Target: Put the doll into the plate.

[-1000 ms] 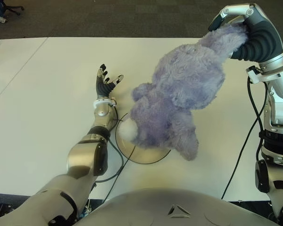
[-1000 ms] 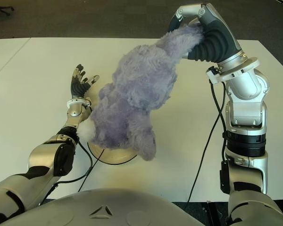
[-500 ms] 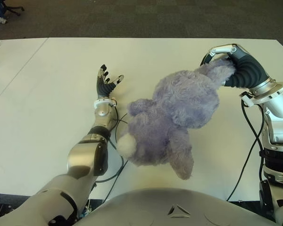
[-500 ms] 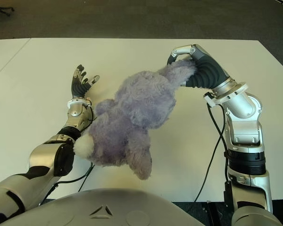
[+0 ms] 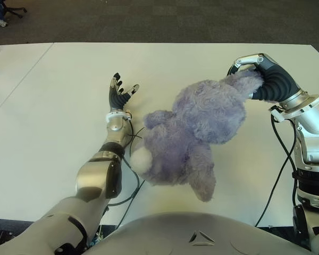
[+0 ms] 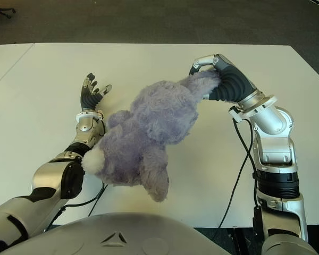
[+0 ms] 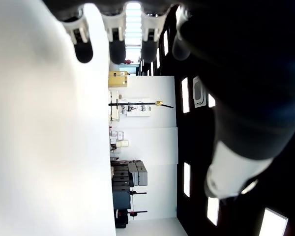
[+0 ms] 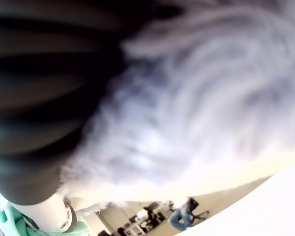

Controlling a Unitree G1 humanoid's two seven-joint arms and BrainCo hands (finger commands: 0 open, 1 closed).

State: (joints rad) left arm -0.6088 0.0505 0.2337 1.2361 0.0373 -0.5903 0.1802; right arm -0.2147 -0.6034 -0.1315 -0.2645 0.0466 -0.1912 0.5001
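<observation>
The doll (image 5: 194, 133), a large purple plush with a white tail (image 5: 140, 160), lies low over the near middle of the white table (image 5: 53, 101). It covers the plate, which is hidden in every view. My right hand (image 5: 260, 71) is shut on the doll's upper end at the right; purple fur (image 8: 196, 98) fills the right wrist view. My left hand (image 5: 118, 93) shows left of the doll with its fingers spread and nothing in them.
Black cables (image 5: 128, 186) run along my left forearm near the table's front edge. Another cable (image 5: 279, 159) hangs beside my right arm. Dark floor lies beyond the table's far edge, and bare tabletop stretches to the left.
My right hand has come down and toward the table with the doll, which now sits low and hides the plate that showed beneath it earlier. The left hand has stayed still.
</observation>
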